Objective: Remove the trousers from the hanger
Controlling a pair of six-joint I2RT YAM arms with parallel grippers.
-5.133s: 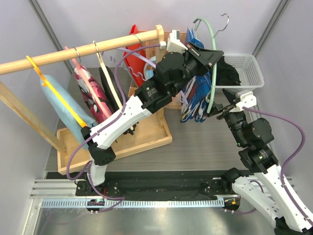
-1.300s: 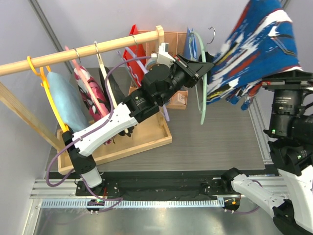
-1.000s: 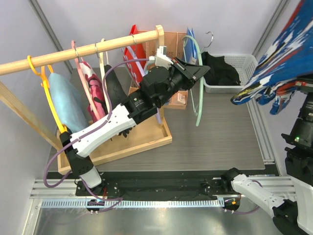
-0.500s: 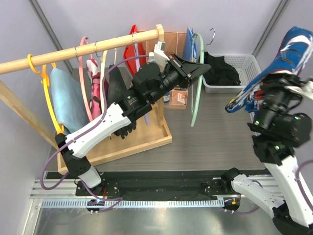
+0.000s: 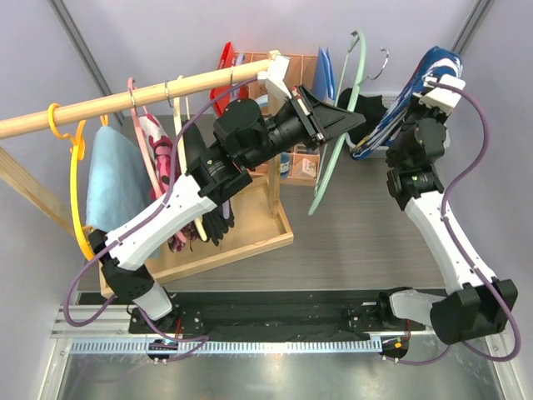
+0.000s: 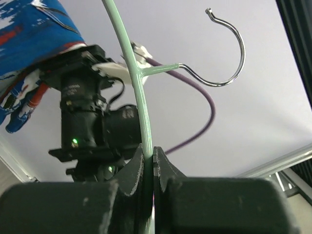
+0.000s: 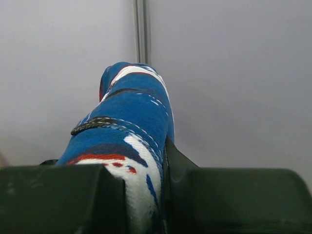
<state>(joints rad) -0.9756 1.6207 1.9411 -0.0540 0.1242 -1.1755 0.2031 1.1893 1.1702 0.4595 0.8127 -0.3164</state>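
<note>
Though held high, upper centre: left gripper point(image 6: 148, 157) pressed together on mint hanger point(image 6: 138, 92) stem, hook uppermost. Farther, upper right: right gripper point(image 7: 146, 157) pinching blue printed trousers point(image 7: 127, 122), off hanger, just beside it.

Left tool point(image 6: 148, 157) clamped on mint hanger point(image 6: 143, 117), blue printed trousers point(image 6: 29, 34) upper left

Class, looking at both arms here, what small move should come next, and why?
Probably the right end effector should lower the printed trousers and set them down: they hang clear of the green hanger, which the left end effector grips bare.
</note>
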